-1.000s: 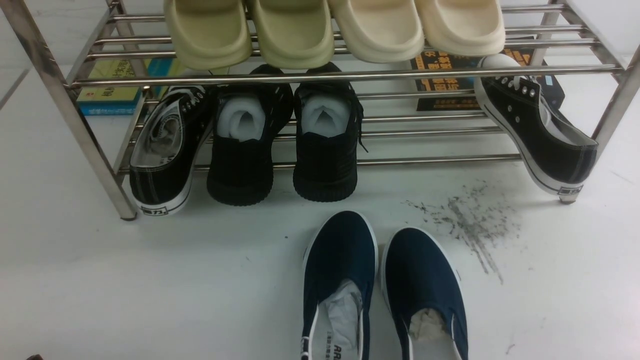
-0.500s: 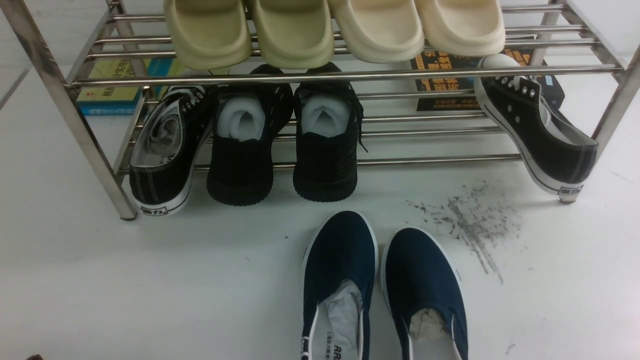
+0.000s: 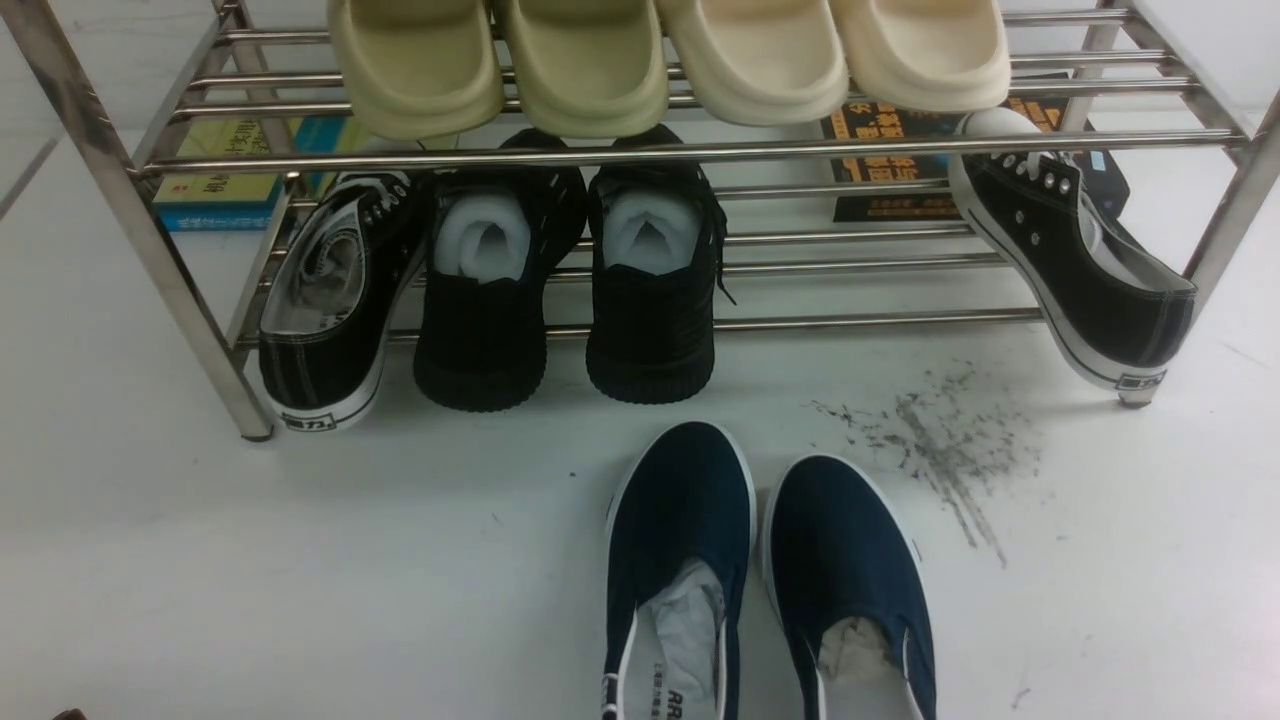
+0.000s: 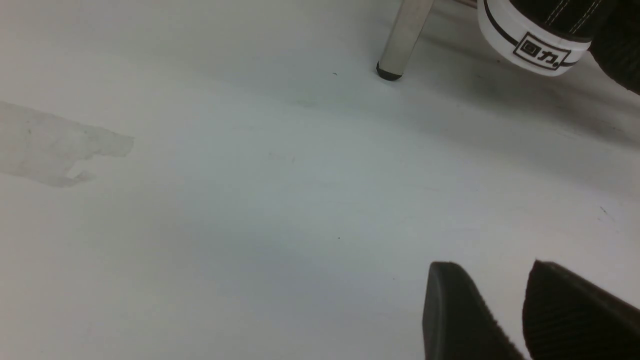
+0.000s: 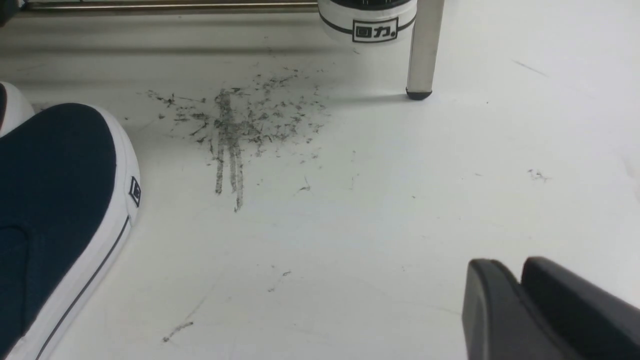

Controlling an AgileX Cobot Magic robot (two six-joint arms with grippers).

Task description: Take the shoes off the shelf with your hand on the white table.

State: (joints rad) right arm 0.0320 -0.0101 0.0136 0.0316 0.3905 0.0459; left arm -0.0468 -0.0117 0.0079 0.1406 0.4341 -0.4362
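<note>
The shoes, a navy-blue pair with white sole rims, stand side by side on the white table (image 3: 300,560) in front of the shelf (image 3: 650,153): the left shoe (image 3: 680,540) and the right shoe (image 3: 845,560), toes toward the shelf. One navy toe (image 5: 50,200) shows in the right wrist view. My left gripper (image 4: 492,264) hovers low over bare table near a shelf leg (image 4: 405,35), open and empty. My right gripper (image 5: 510,262) is beside the scuff streaks (image 5: 235,130), its fingers slightly apart with nothing between them. The hand is out of view.
Beige slippers (image 3: 660,60) fill the top tier. Below sit two black knit shoes (image 3: 570,290), with a black lace-up sneaker at the left end (image 3: 330,310) and another at the right (image 3: 1080,270). Books (image 3: 230,170) lie behind the shelf.
</note>
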